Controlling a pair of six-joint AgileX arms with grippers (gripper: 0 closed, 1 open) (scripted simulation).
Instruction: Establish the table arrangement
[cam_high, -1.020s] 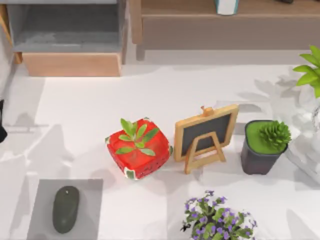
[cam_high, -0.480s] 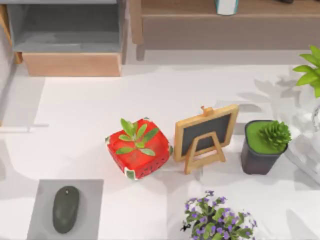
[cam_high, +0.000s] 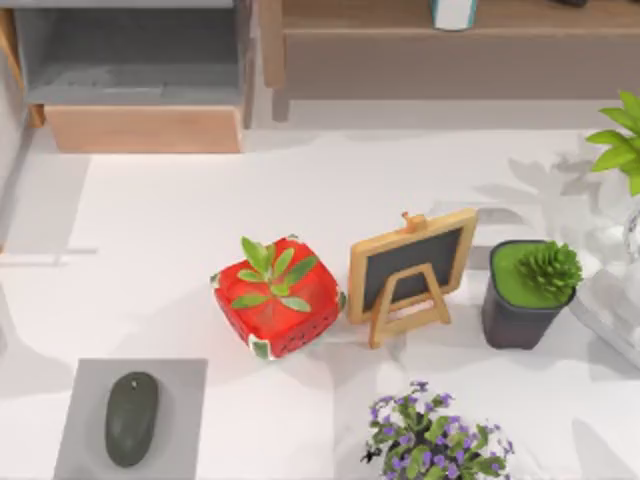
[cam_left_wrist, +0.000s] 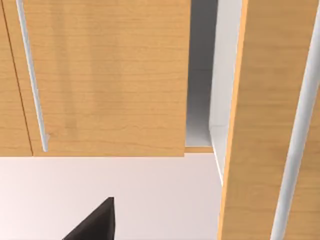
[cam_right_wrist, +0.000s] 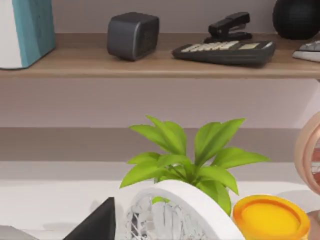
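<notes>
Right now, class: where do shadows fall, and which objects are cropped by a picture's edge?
Top view: soft shadows cross the table; the purple flowers are cropped at the bottom edge. Right wrist view: the yellow cup is cropped below.

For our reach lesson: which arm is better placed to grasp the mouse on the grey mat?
Probably left: the mouse lies on the grey mat at the left of the table; the right wrist camera faces the leafy plant.
</notes>
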